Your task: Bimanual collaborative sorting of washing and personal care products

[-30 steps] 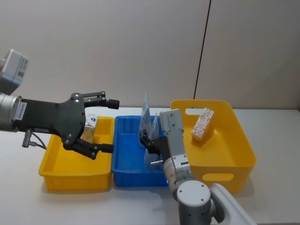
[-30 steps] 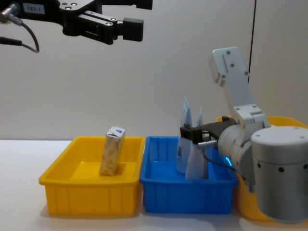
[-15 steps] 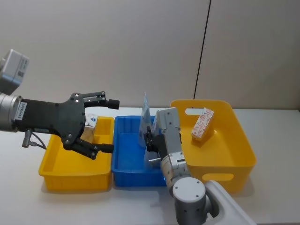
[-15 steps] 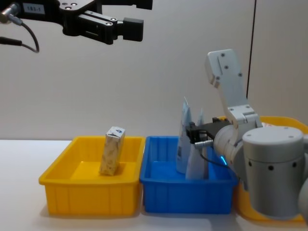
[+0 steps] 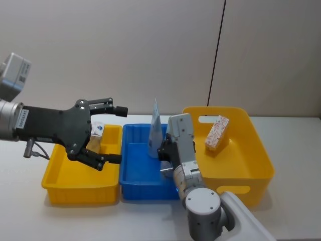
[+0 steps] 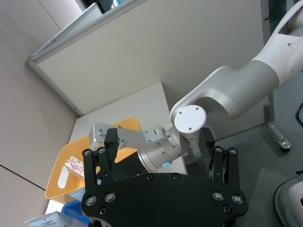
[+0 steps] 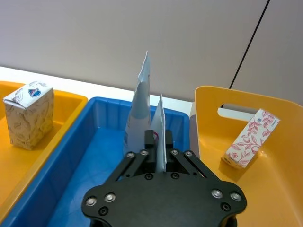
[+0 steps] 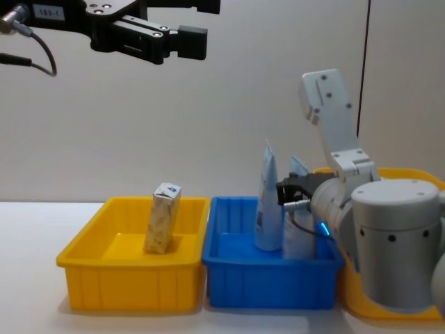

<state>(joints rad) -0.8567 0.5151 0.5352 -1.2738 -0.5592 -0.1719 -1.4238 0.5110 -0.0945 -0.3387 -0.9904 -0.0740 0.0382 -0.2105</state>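
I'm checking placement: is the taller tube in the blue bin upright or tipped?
Upright. The taller tube stands on its wide end in the blue bin, pointed top up, beside the tube between the right gripper's jaws.

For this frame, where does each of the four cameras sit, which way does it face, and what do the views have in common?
Head view: high, looking down at three bins; left gripper hovers open over the small yellow bin, right gripper in the blue bin.
Chest view: low, looking across; left gripper high up, right arm at right.
Left wrist view: faces sideways across at the right arm, its fingers in front.
Right wrist view: looks forward past its gripper shut on the shorter tube.
Shared: head, chest and right wrist see the taller tube and beige carton.
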